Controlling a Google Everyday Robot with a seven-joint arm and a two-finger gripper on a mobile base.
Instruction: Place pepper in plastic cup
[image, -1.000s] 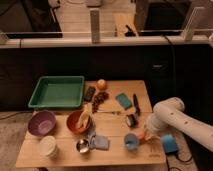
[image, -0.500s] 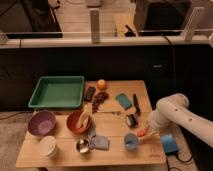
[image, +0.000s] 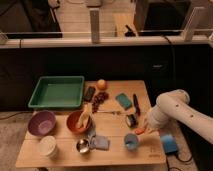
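Got gripper (image: 143, 128) low at worktop's (image: 115, 156) right side. Pinching pepper (image: 139, 131) between closed fingers, orange end poking left. Sitting just up-right of plastic cup (image: 131, 142) rim, not inside.

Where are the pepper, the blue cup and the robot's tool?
pepper (image: 139, 131): camera view, its orange middle.
plastic cup (image: 131, 142): camera view, its light-blue front wall.
tool (image: 144, 128): camera view, its tip, shut on the pepper beside the cup's right rim.
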